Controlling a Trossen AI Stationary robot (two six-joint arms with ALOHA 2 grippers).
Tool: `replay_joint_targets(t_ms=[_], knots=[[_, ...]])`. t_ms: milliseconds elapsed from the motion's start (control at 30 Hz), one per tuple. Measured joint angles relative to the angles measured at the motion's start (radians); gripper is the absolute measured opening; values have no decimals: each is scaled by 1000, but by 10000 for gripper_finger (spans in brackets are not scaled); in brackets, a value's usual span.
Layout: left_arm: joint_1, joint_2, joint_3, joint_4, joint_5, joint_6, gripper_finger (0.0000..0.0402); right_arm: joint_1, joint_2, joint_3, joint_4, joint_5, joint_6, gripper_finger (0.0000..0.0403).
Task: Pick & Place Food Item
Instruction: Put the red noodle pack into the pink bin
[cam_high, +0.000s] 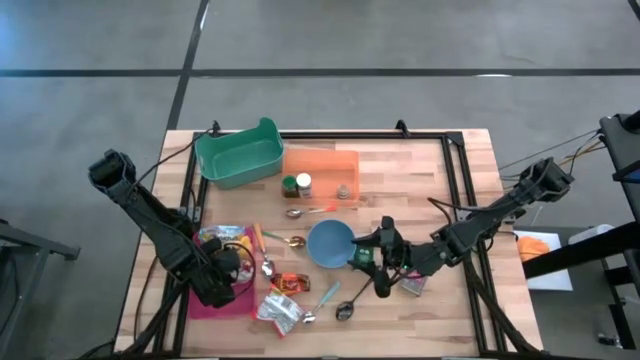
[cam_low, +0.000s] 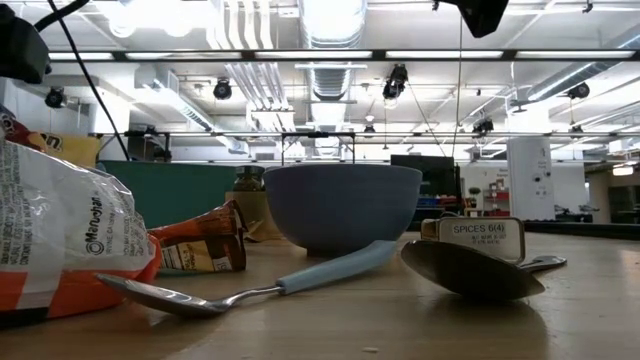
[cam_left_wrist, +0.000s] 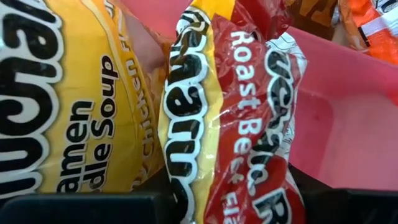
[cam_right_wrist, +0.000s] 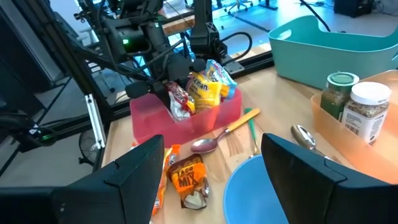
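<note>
The left claw (cam_right_wrist: 176, 98) is clamped on one red crinkled-plastic ramen packet (cam_left_wrist: 249, 118) inside the pink rectangular plastic bin (cam_high: 205, 300), beside one yellow ramen packet (cam_left_wrist: 74, 93). The right claw (cam_right_wrist: 211, 168) hangs with fingers apart over the rim of the single round blue bowl (cam_high: 328, 243). Two lidded spice jars (cam_high: 296, 185) stand in the orange tray (cam_high: 320, 165). One teal tub (cam_high: 237, 152) occupies the wooden surface's (cam_high: 420, 170) far edge.

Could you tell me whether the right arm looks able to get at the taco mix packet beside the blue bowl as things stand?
Probably yes: the right hand, open, hovers over the blue bowl, and the taco mix packet lies uncovered beside it.
</note>
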Motion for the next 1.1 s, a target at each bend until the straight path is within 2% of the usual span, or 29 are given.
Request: replay_joint_targets(t_ms=[200, 433, 733, 900, 1100], knots=[[0, 0, 0, 1, 4, -7, 115, 0, 0, 0, 0, 0, -1, 265], [0, 0, 0, 7, 11, -6, 183, 1, 0, 0, 0, 0, -2, 265], [0, 0, 3, 6, 56, 76, 265, 1, 0, 0, 0, 0, -4, 265], [1, 0, 3, -24, 56, 70, 274, 1, 0, 0, 0, -1, -4, 265], [1, 0, 78, -173, 56, 26, 269, 1, 0, 0, 0, -1, -4, 265]])
